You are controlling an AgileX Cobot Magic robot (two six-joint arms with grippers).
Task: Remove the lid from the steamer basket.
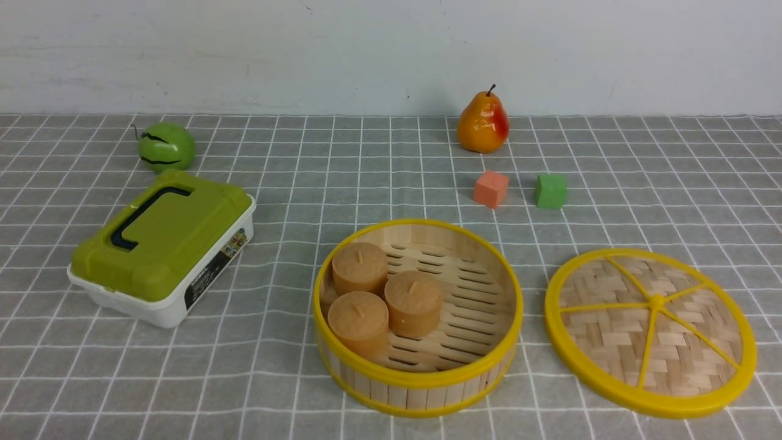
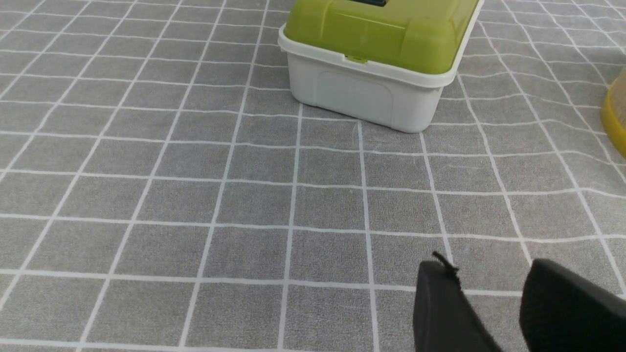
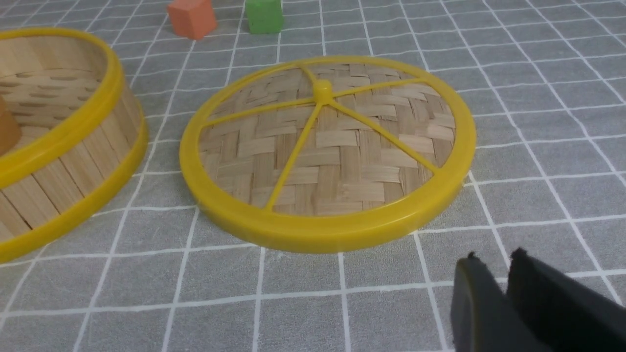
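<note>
The steamer basket (image 1: 418,376) stands uncovered at the front centre of the grey checked cloth, with three tan cylinders (image 1: 385,293) inside. The lid (image 1: 611,330) lies flat on the cloth just right of the basket, apart from it. Neither gripper shows in the front view. In the right wrist view my right gripper (image 3: 495,256) is empty, its fingers nearly together, on the near side of the lid (image 3: 323,146), with the basket (image 3: 63,142) beside it. My left gripper (image 2: 486,266) is open and empty above bare cloth; the basket's yellow edge (image 2: 614,122) shows at the side.
A white box with an olive-green lid (image 1: 162,244) sits left of the basket, also in the left wrist view (image 2: 371,54). A green striped ball (image 1: 166,146) lies behind it. A pear (image 1: 482,122), an orange cube (image 1: 490,188) and a green cube (image 1: 550,190) stand behind the lid.
</note>
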